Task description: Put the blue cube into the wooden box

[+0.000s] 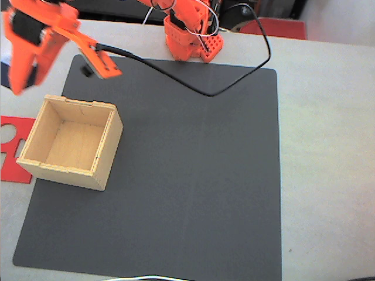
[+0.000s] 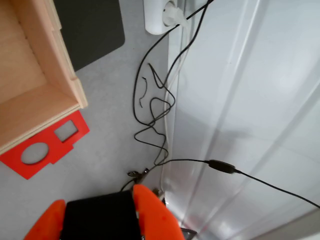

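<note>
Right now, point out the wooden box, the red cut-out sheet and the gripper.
wooden box (image 1: 109, 153): fixed view, outer right wall.
red cut-out sheet (image 2: 52, 149): wrist view, strip between its two holes.
gripper (image 2: 102, 212): wrist view, orange fingers around the black block.

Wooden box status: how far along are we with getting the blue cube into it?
Done: the pickup looks finished. In the wrist view a dark block, apparently the blue cube, sits clamped in the end effector. In hand: the carry. The end effector is beside the wooden box, near the red cut-out sheet, not over the opening. Left: move over the box, whose inside looks empty, and release.
</note>
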